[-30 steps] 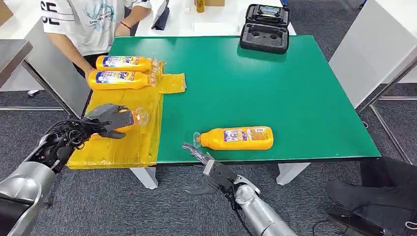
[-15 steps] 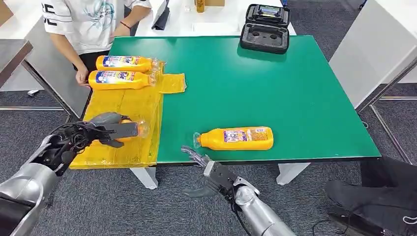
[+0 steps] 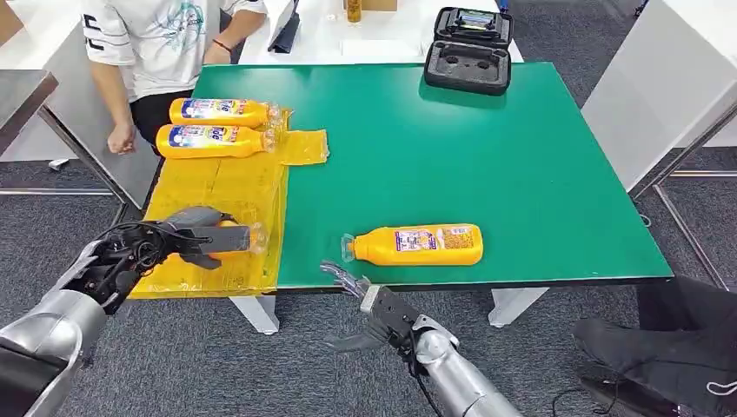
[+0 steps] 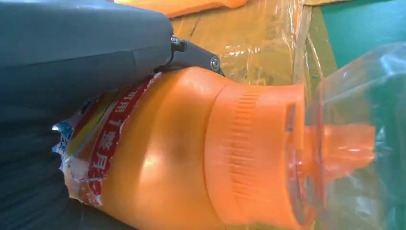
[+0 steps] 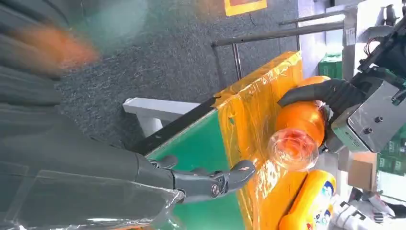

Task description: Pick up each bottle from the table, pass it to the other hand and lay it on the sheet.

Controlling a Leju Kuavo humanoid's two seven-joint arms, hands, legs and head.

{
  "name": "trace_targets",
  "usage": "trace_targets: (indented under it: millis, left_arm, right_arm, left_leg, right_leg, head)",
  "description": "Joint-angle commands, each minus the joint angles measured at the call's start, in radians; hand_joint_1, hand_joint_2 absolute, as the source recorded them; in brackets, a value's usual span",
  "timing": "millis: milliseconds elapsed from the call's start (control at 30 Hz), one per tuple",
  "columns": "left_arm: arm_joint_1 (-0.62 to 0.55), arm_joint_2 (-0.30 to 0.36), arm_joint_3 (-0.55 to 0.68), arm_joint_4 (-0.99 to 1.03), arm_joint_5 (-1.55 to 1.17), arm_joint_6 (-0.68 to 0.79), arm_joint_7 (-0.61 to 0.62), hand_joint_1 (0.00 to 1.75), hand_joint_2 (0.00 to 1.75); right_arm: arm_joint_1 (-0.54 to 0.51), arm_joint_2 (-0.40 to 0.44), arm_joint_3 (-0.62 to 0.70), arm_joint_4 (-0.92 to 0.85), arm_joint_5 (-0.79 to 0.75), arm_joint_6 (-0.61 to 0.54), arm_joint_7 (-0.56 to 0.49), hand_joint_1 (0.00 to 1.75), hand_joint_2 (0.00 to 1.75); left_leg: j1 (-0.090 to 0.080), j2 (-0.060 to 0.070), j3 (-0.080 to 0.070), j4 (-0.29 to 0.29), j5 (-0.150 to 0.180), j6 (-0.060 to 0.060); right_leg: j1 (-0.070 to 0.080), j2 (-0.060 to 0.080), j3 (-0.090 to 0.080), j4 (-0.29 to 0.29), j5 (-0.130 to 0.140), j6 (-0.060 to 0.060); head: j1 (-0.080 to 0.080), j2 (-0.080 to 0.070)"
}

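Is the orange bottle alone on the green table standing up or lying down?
Lying down. The bottle rests on its side on the green table, cap toward the yellow sheet.

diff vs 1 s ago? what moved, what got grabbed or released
The left hand, gripping a bottle throughout, carried it toward the near edge of the yellow sheet. The person's hand drew back from the two bottles lying at the sheet's far end. Nothing was grabbed or released. The right hand stayed empty at the table edge; the bottle on the green top stayed put.
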Motion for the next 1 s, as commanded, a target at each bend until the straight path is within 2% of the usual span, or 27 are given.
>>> trace_targets:
  millis: [33,200,367,433,900,1000]
  left_arm:
    - [-0.021,-0.048,-0.039,0.079,-0.001,0.006,0.018,1.75,1.75]
    - [-0.004,-0.044,-0.051,0.095,-0.02,0.026,0.043,1.75,1.75]
    - [0.014,-0.035,-0.056,0.098,-0.029,0.03,0.055,1.66,1.75]
    - [0.018,-0.033,-0.058,0.098,-0.033,0.031,0.057,1.75,1.75]
    - [0.027,-0.031,-0.058,0.095,-0.039,0.034,0.061,1.71,1.75]
    - [0.028,-0.03,-0.058,0.095,-0.039,0.035,0.062,1.66,1.75]
  right_arm:
    - [-0.044,-0.013,0.025,0.076,-0.006,0.003,0.001,0.0,1.75]
    - [-0.056,-0.006,0.027,0.092,-0.005,0.005,0.001,0.0,1.75]
    - [-0.062,-0.001,0.027,0.109,-0.005,0.009,0.001,0.0,1.75]
    - [-0.066,0.0,0.027,0.114,-0.005,0.01,0.001,0.0,1.75]
    - [-0.079,0.003,0.028,0.127,-0.005,0.016,0.001,0.0,1.75]
    - [-0.081,0.003,0.028,0.132,-0.003,0.016,0.001,0.0,1.75]
  left_leg:
    - [0.001,-0.001,0.001,0.0,0.0,-0.001]
    - [0.001,0.0,0.002,0.0,0.0,-0.001]
    - [0.001,0.001,0.003,0.0,-0.001,-0.002]
    - [0.0,0.001,0.002,-0.001,0.0,-0.001]
    - [0.001,0.002,0.003,0.0,-0.001,-0.002]
    - [0.001,0.001,0.002,0.0,-0.001,-0.001]
  right_leg:
    - [0.001,-0.001,0.001,0.0,0.0,-0.001]
    - [0.001,0.0,0.002,0.0,0.0,-0.001]
    - [0.001,0.001,0.003,-0.001,0.0,-0.002]
    - [0.0,0.001,0.002,0.0,0.0,-0.001]
    - [0.001,0.002,0.003,-0.001,0.0,-0.002]
    - [0.001,0.001,0.002,0.0,0.0,-0.001]
  head:
    - [0.0,0.0]
    - [0.0,0.0]
    - [0.0,0.0]
    - [0.0,0.0]
    - [0.0,0.0]
    - [0.0,0.0]
